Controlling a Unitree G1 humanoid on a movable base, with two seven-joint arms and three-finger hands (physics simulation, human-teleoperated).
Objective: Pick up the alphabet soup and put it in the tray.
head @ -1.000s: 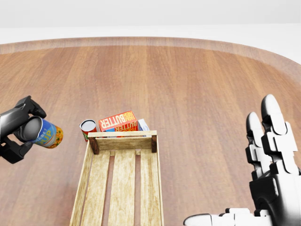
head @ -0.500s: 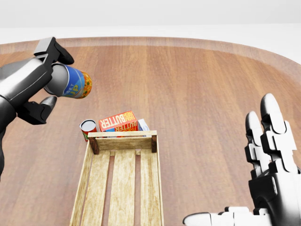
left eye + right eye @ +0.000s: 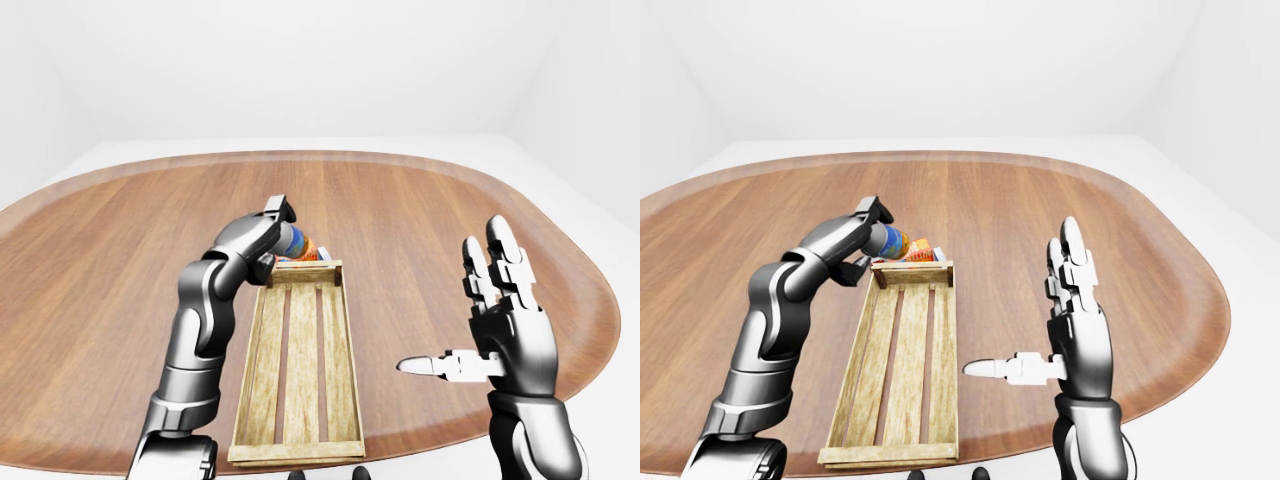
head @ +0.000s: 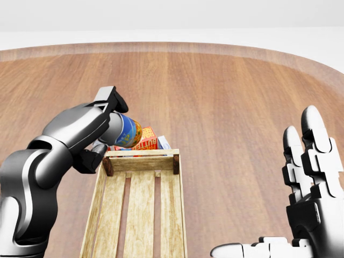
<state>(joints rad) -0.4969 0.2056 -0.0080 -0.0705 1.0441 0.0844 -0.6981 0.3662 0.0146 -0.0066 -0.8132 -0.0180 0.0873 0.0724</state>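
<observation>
My left hand (image 4: 105, 131) is shut on the alphabet soup can (image 4: 127, 131), a blue and orange tin held on its side in the air just above the top left corner of the wooden slatted tray (image 4: 177, 215). The same hold shows in the right-eye view, where the can (image 3: 891, 242) hangs over the tray's top end. My right hand (image 4: 306, 188) is open, fingers spread and upright, at the lower right of the head view, well to the right of the tray and holding nothing.
A red butter box (image 4: 148, 138) lies on the round wooden table (image 4: 226, 97) just above the tray's top end, partly hidden by the can. The table's rim (image 3: 560, 250) curves round on the right.
My left hand has carried the soup can from the far left, up, then right and down to the tray's top left corner. It now hides the small red can. The right hand stays.
</observation>
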